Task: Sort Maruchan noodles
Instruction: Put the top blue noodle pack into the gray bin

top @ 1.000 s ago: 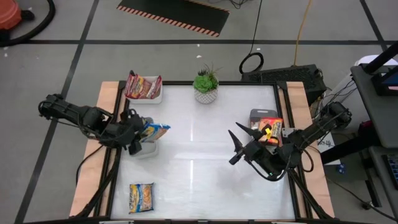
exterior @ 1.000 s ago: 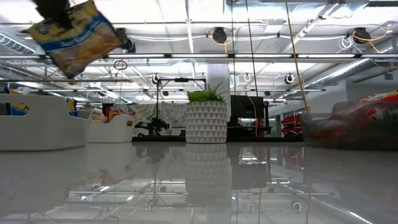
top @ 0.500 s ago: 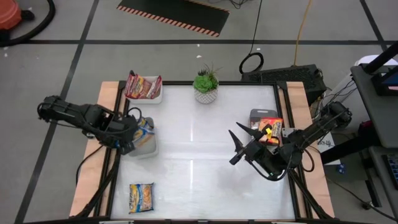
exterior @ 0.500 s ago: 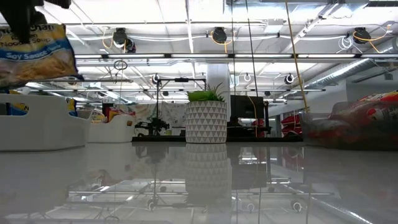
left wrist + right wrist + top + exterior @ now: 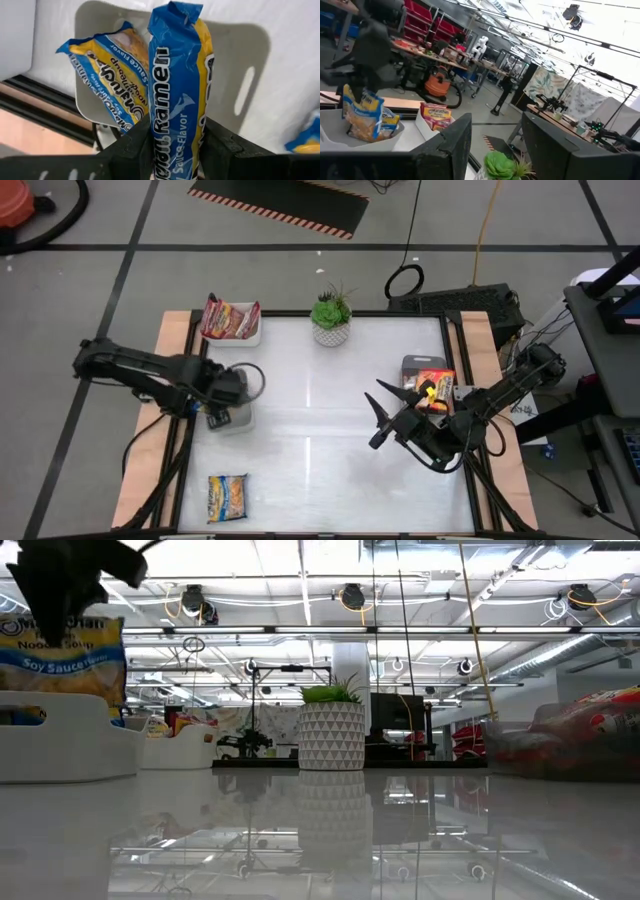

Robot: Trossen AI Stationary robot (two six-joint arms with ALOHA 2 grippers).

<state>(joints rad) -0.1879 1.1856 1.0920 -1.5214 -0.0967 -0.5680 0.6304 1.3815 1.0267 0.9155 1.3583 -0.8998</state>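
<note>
One blue-and-yellow crinkly plastic ramen packet (image 5: 177, 90) is held upright over the white tray (image 5: 250, 55), at table's left.
Left gripper (image 5: 175, 150) clenched on its upper edge; likely light, slippery, brittle inside; right gripper (image 5: 378, 418) released, idle.

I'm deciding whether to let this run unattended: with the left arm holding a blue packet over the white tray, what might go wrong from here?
1. The left gripper holds the blue-and-yellow packet on edge above the white tray. Released like this, it may stand against the wall or tip over the rim instead of lying flat.
2. A second blue packet already leans inside the tray, so the new one could land on it and slide out.
3. The right gripper waits open over the table; no risk shows there.
</note>
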